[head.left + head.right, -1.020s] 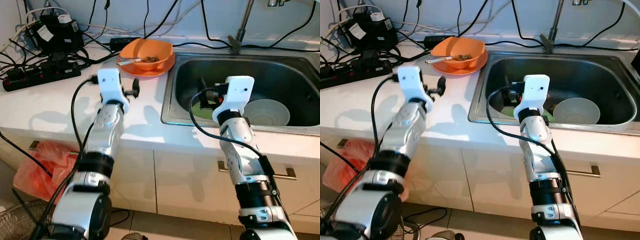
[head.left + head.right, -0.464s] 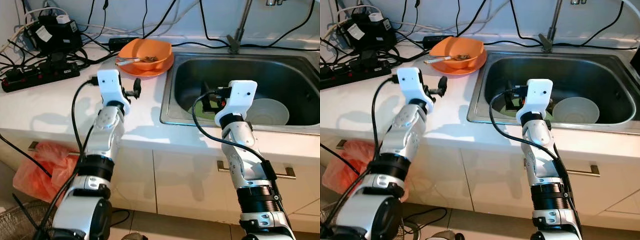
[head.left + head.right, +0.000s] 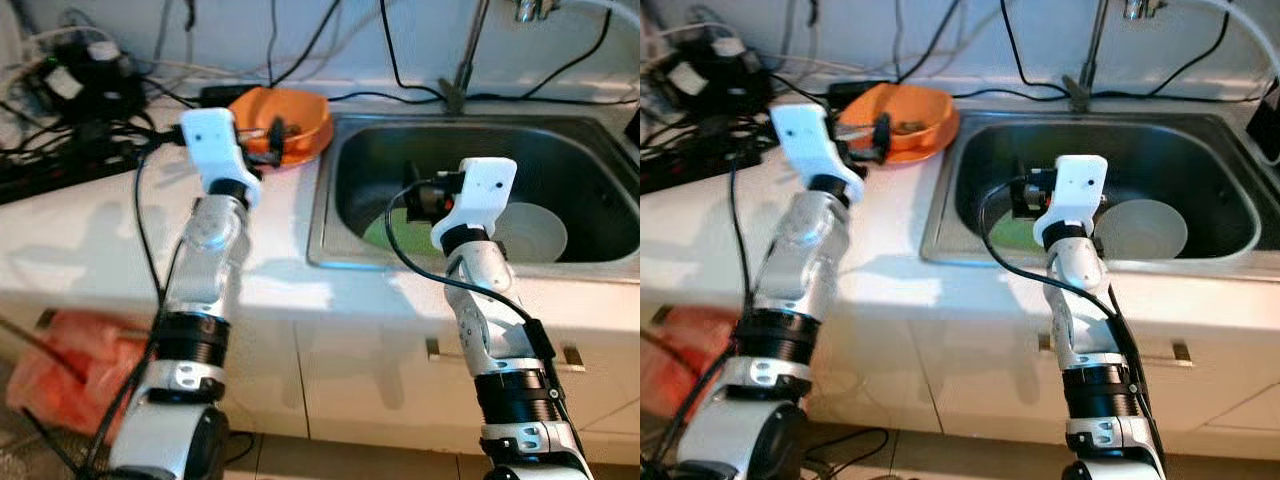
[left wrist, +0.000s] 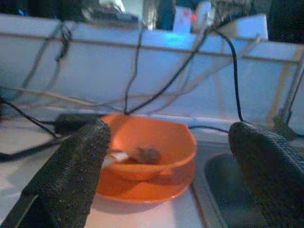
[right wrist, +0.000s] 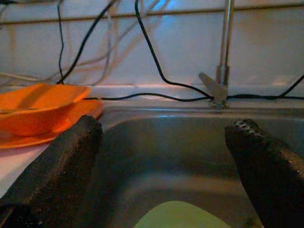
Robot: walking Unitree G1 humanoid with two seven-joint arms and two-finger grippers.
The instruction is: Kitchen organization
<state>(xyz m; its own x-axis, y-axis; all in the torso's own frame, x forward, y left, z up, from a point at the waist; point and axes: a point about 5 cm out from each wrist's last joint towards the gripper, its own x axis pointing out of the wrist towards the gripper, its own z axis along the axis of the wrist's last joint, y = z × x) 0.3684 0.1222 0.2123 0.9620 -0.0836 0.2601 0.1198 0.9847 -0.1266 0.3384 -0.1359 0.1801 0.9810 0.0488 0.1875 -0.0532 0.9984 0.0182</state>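
An orange bowl point(image 3: 293, 115) with food scraps and a utensil in it rests on an orange plate point(image 4: 142, 187) on the white counter, just left of the sink. My left gripper point(image 3: 272, 135) is open and level with the bowl's near side; in the left wrist view the bowl point(image 4: 147, 147) lies ahead between the fingers point(image 4: 71, 175). My right gripper point(image 3: 415, 195) hangs open above the steel sink point(image 3: 330, 200). Down in the sink are a green plate point(image 3: 390, 232) and a white bowl point(image 3: 535, 228).
Black cables, a power strip point(image 3: 55, 170) and adapters crowd the counter's back left. The faucet point(image 3: 468, 55) rises behind the sink. A red plastic bag point(image 3: 85, 345) hangs from the cabinet handle.
My left gripper has reached forward across the counter and now sits right at the orange bowl. The camera has shifted a little. The right gripper stays over the sink.
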